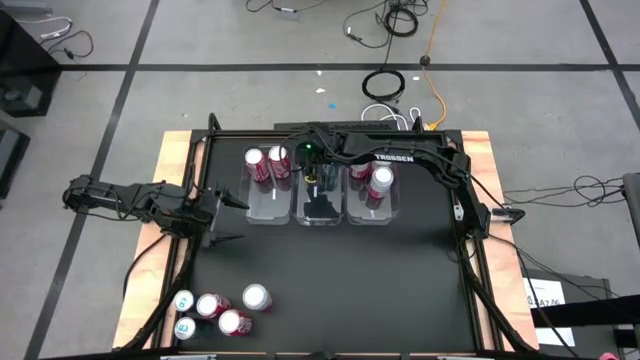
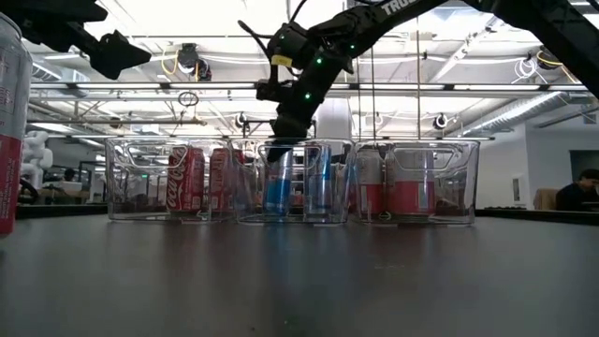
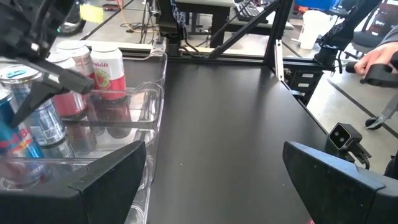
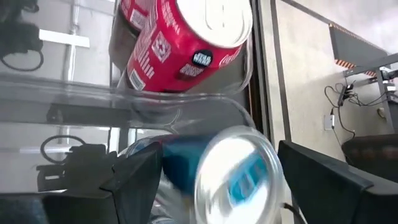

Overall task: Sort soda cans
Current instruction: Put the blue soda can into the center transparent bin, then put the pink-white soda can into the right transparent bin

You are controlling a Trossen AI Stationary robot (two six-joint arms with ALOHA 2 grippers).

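Three clear bins stand side by side at the table's far middle. Red cans (image 1: 266, 164) stand in the left bin (image 1: 262, 210), blue cans (image 2: 277, 192) in the middle bin (image 2: 296, 217), and pink cans (image 1: 372, 184) in the right bin (image 1: 385, 212). Several loose cans (image 1: 222, 312), pink and teal, stand at the near left corner. My right gripper (image 1: 320, 186) reaches down into the middle bin, open, its fingers either side of a blue can's silver top (image 4: 236, 177). My left gripper (image 1: 226, 221) hovers open left of the bins.
The table's dark frame rails (image 1: 200, 180) run along its edges. Bare black tabletop (image 1: 360, 290) lies between the bins and the near edge. One loose can (image 2: 9, 122) stands close in the low view. A person's hand (image 3: 379, 59) shows beyond the table's right side.
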